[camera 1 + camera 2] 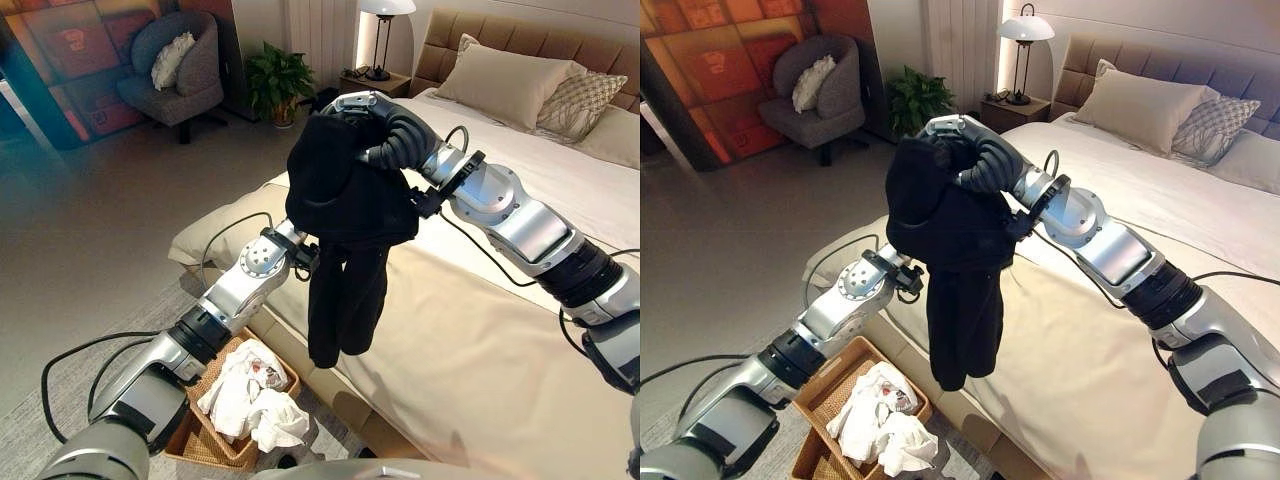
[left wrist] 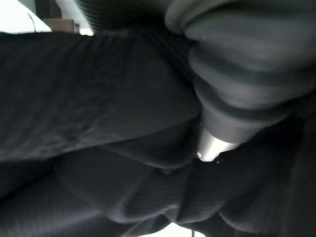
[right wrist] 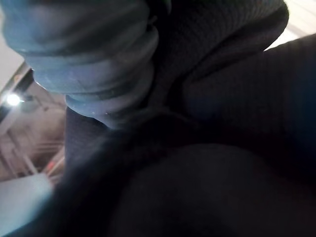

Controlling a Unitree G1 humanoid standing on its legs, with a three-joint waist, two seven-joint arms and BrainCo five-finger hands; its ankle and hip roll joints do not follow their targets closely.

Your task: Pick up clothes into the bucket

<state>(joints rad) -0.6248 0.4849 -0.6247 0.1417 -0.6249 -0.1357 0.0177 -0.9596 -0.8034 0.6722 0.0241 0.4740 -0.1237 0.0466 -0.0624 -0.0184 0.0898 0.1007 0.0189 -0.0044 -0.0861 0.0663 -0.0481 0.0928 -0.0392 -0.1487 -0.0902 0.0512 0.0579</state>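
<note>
A black garment (image 1: 345, 200) hangs in the air over the bed's near corner, its lower part dangling down. At its top, my right hand (image 1: 358, 103) is shut on the bunched cloth, with the arm reaching in over the bed. My left arm (image 1: 255, 265) rises from the lower left to the garment's middle, and my left hand (image 2: 247, 74) is buried in the dark cloth. A wicker basket (image 1: 185, 432) stands on the floor beside the bed, below and left of the garment, and holds white clothes (image 1: 250, 400).
The bed (image 1: 480, 360) with a beige cover takes up the right side, with pillows (image 1: 505, 80) at its head. A grey armchair (image 1: 175, 70), a potted plant (image 1: 275, 85) and a nightstand lamp (image 1: 378, 40) stand at the back. Open floor lies to the left.
</note>
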